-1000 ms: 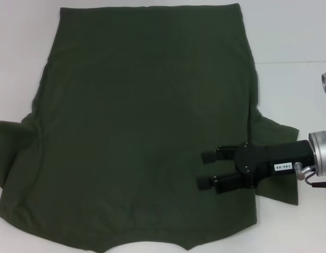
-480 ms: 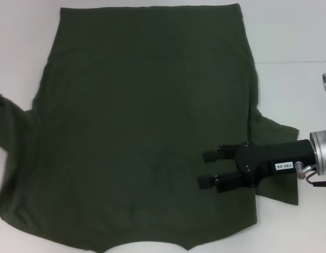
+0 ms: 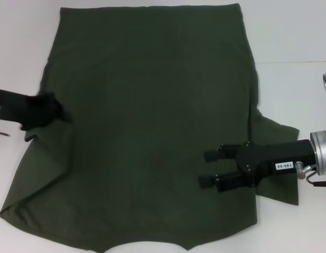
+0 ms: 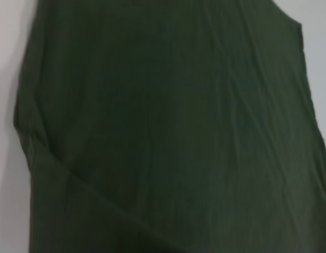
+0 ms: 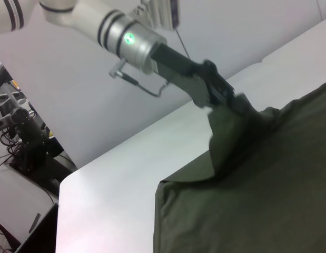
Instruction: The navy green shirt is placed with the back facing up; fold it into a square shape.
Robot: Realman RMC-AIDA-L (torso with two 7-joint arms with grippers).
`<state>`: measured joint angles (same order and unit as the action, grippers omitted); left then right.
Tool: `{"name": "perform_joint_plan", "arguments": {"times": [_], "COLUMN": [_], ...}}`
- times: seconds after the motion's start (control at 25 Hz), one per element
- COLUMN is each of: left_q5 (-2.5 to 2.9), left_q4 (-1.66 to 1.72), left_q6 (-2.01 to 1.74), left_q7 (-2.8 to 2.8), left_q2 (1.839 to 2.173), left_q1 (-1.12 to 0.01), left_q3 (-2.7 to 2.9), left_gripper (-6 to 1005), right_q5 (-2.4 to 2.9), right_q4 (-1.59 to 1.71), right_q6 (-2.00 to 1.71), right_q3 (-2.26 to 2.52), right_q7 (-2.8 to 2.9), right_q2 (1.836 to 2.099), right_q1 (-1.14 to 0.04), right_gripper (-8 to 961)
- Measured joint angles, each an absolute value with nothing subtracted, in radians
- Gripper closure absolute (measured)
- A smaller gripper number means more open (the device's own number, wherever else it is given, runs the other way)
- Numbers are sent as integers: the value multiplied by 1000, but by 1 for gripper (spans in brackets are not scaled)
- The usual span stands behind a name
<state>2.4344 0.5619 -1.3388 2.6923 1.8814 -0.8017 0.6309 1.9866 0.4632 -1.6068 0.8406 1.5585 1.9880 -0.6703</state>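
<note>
While the navy green shirt (image 3: 152, 121) lies spread over most of the white table (image 3: 289, 31), the left gripper (image 3: 49, 112) pinches the left sleeve, its fingers pressed together on a bunched fold lifted above the shirt's left edge. The right wrist view shows the same grip from across the table: the left gripper (image 5: 226, 97), black at the end of a white and silver arm, holds the cloth in a raised peak. To the right, the right gripper (image 3: 211, 168) hovers low over the shirt near its right side seam, its two black fingers (image 3: 213, 155) spread apart with nothing between them, close to the right sleeve that juts toward the table's right edge. The fabric is matte, soft and plain, lightly creased, with a diagonal fold running to the near left corner. Behind the table stands a pale wall.
</note>
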Motion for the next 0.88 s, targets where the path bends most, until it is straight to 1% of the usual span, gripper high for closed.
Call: {"name": "perform_joint_plan", "arguments": {"times": [0.12,0.32,0.4,0.44,0.48,0.6,0.76,0.88], "left_q5": [2434,2433,2421,2421,2386,2360,2351,2331], "left_q4": [511,455,461,461,469,470,476,512], "left_q6": [-1249,-1110,-1087,-1087,-1076,-1070,-1070,-1094], "left_q7": [2694,2695,2695,2695,2695,2695,2695,2697], "left_q2": [1916,1969,1987,1987,1997,1997,1988,1982], "left_q1": [-813,-837,-842,-842,-846,-846,-837,-809], "left_q3": [632,652,648,648,635,630,633,630], "left_gripper": [978,923,841,800,759,648,509,244], "right_q5": [1987,1987,1987,1987,1987,1987,1986,1986], "right_q4": [463,463,463,463,463,463,463,463], "right_q6": [-1607,-1607,-1607,-1608,-1608,-1608,-1608,-1608], "right_q3": [841,841,841,841,841,841,841,841], "right_q7": [1560,1566,1567,1568,1568,1568,1570,1571], "right_q2": [1987,1987,1986,1986,1986,1986,1987,1988], "right_q1": [-670,-674,-676,-677,-678,-680,-681,-681], "right_gripper": [12,12,12,12,12,12,12,12]}}
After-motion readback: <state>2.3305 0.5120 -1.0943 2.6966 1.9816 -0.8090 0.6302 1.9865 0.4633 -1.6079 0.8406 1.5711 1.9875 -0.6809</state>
